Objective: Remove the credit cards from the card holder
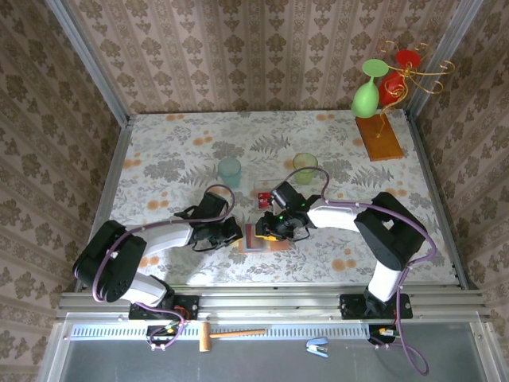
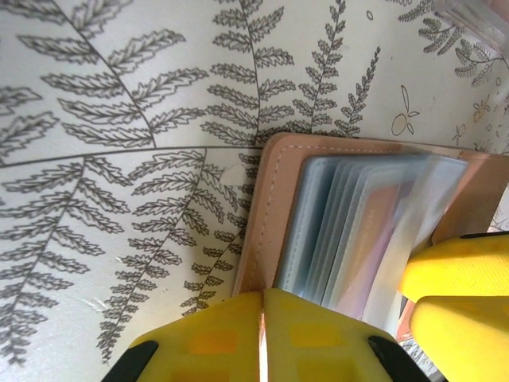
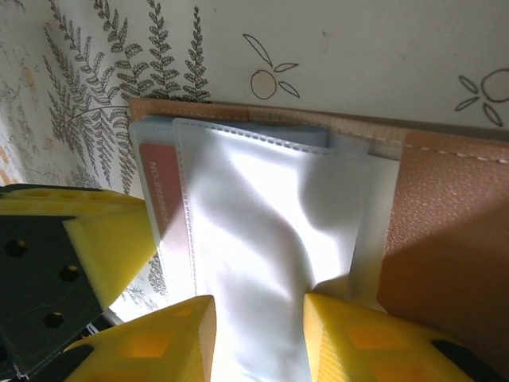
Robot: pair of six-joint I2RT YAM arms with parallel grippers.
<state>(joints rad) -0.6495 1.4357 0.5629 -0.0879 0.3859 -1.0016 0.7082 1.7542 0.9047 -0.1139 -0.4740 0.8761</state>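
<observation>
The card holder (image 1: pixel 256 239) lies open on the table between my two grippers, tan cover (image 2: pixel 274 199) outward, grey-blue and clear sleeves (image 2: pixel 358 223) fanned up. My left gripper (image 2: pixel 262 298) (image 1: pixel 236 232) is shut just over the edge of the tan cover. My right gripper (image 3: pixel 258 318) (image 1: pixel 274 229) reaches in from the right, its fingers part open around a buckled clear sleeve (image 3: pixel 262 223). A red credit card (image 3: pixel 155 199) shows inside a sleeve behind it. Another red card (image 1: pixel 262 199) lies on the table just behind the holder.
A teal cup (image 1: pixel 229 169) and a green cup (image 1: pixel 305 165) stand behind the grippers. At the back right is a glass stand on a wooden base (image 1: pixel 378 137) with a green glass (image 1: pixel 365 95) and a red glass (image 1: pixel 390 83).
</observation>
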